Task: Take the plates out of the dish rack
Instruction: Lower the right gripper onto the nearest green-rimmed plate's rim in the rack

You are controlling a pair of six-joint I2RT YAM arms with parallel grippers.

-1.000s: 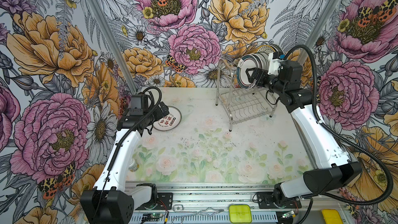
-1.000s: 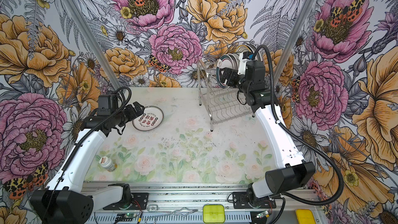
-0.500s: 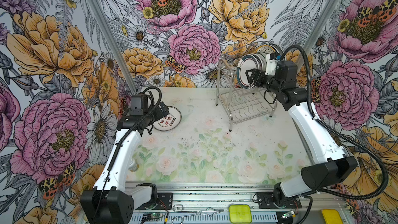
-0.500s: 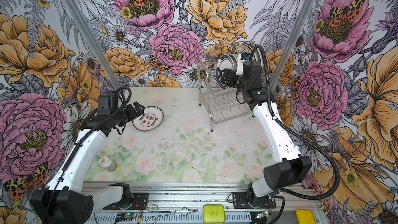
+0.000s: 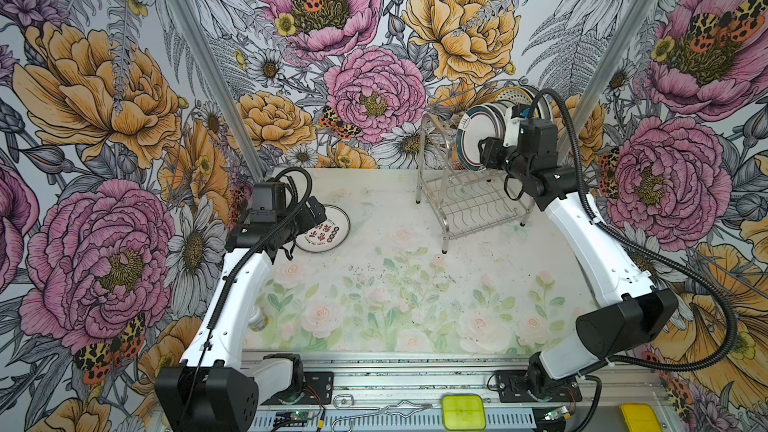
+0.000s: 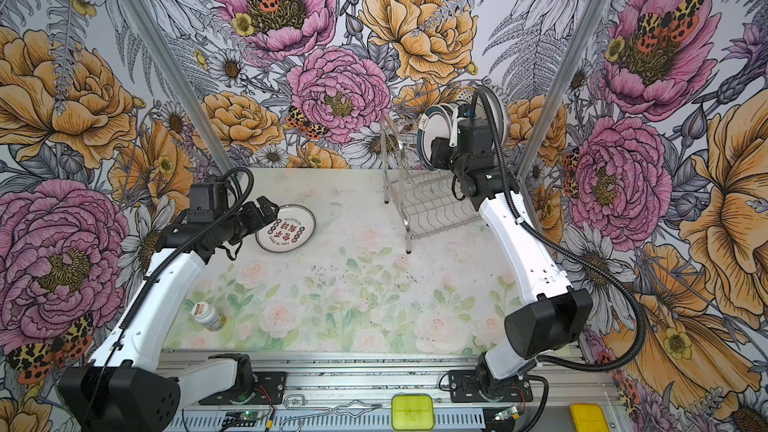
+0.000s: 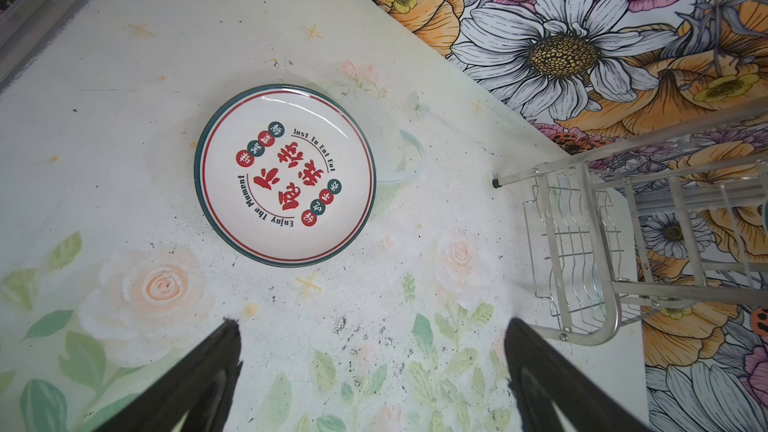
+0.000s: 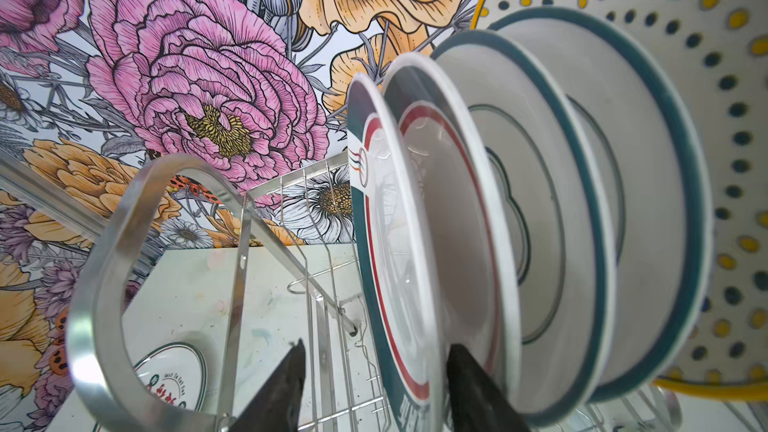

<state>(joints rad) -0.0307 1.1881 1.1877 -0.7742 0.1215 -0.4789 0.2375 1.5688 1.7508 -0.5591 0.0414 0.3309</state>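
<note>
Right gripper [image 8: 376, 351], fingers apart astride the rim of the leftmost plate [image 8: 365, 209] (likely stiff, slick, brittle; best pinched there) in the dish rack [image 8: 95, 284]; left gripper [image 7: 370, 326] spread wide, empty.

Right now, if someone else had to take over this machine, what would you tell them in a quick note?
Left gripper: open and empty, above the table near the red-lettered plate.
Right gripper: open, jaws either side of the front plate rim in the dish rack, not yet clamped.
Done: one plate, the red-lettered one, lies flat on the table.
Left: about five plates stand on edge in the rack; the front one looks the likely next lift.
</note>
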